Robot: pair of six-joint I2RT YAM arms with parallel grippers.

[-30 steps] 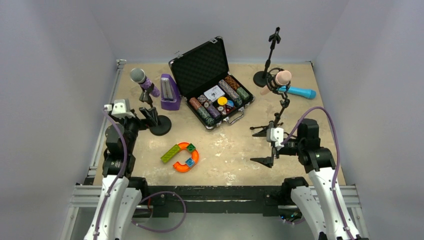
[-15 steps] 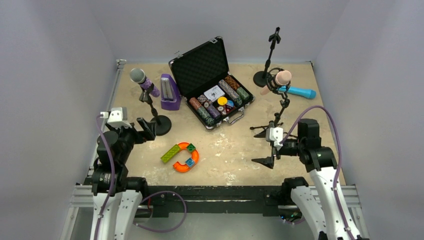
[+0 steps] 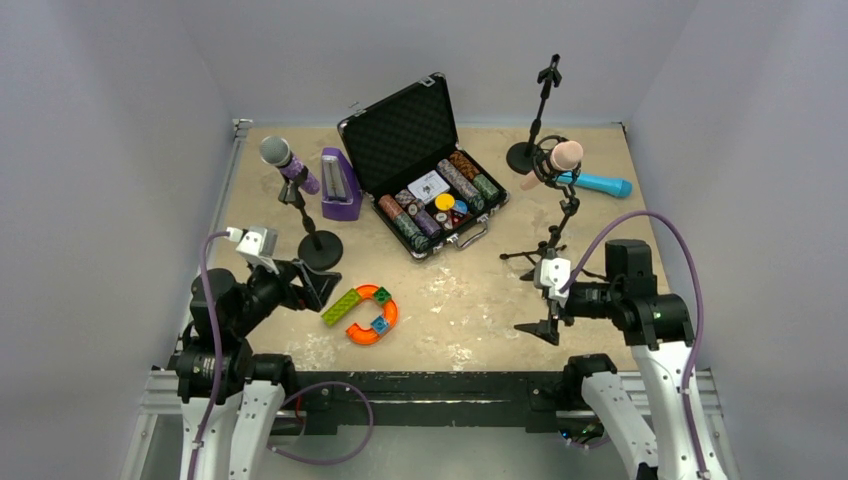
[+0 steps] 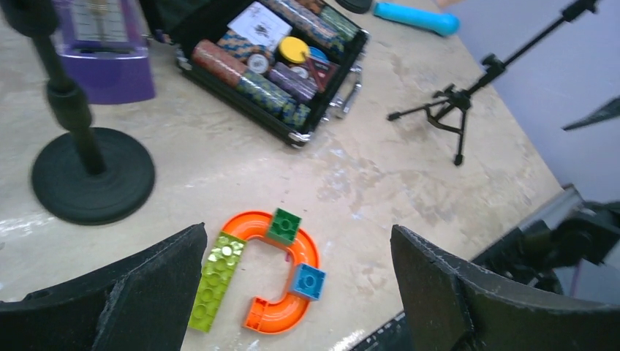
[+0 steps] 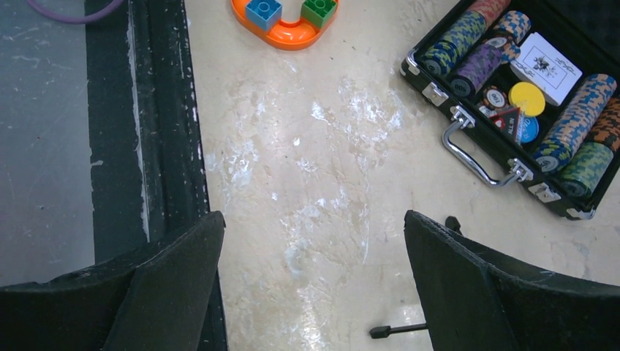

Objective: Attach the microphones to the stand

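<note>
Right gripper (image 5: pixel 313 219), wide open and empty, hovers over the counter (image 5: pixel 314 146); the blue mic (image 3: pixel 598 183) lies well beyond it, behind the pink mic (image 3: pixel 562 155). Probably best taken crosswise at mid-body, then seated in the bare stand (image 3: pixel 545 95) farther back. Left gripper (image 4: pixel 298 230), open too, holds nothing.

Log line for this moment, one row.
left gripper open; right gripper open; purple microphone in round-base stand; pink microphone in tripod stand; blue microphone on table
</note>
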